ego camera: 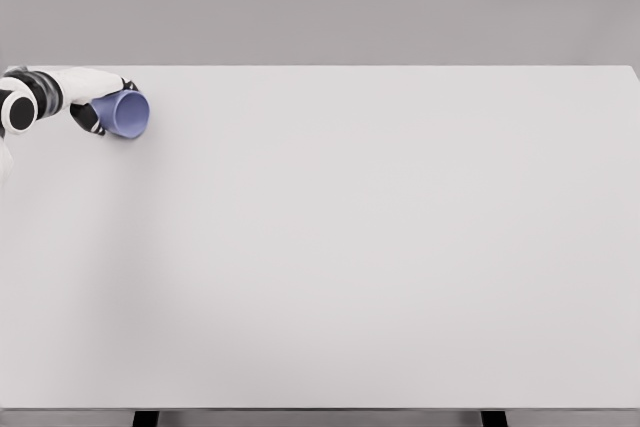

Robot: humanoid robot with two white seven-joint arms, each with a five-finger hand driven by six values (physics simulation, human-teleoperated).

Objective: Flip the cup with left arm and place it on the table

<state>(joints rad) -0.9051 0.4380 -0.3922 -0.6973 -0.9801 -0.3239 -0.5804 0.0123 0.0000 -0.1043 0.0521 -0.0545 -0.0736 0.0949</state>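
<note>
In the upper left of the frame the left hand [100, 107] is closed around a blue cup [128, 114], gripping it from the cup's left side, so the cup sticks out to the right of the hand. The white forearm comes in from the left edge of the picture at about the same height. The fingers show only as dark patches behind and below the cup, but the cup sits snug against them, so I judge it held rather than merely touched.

The cup lies on its side: its long axis runs roughly level, left to right, with the round end pointing right and slightly toward the camera. Whether that end is the mouth or the base is hard to tell at this size. It appears raised off the white worktop [380, 247], near that surface's far left corner, though the pale render gives little shadow to confirm a gap.

Turning the cup upright looks to depend on rolling the wrist about a quarter turn from this sideways pose, then lowering it onto the bare surface just below or to the right.

Count: one cup, one hand in view, one worktop. The right arm does not show anywhere.
</note>
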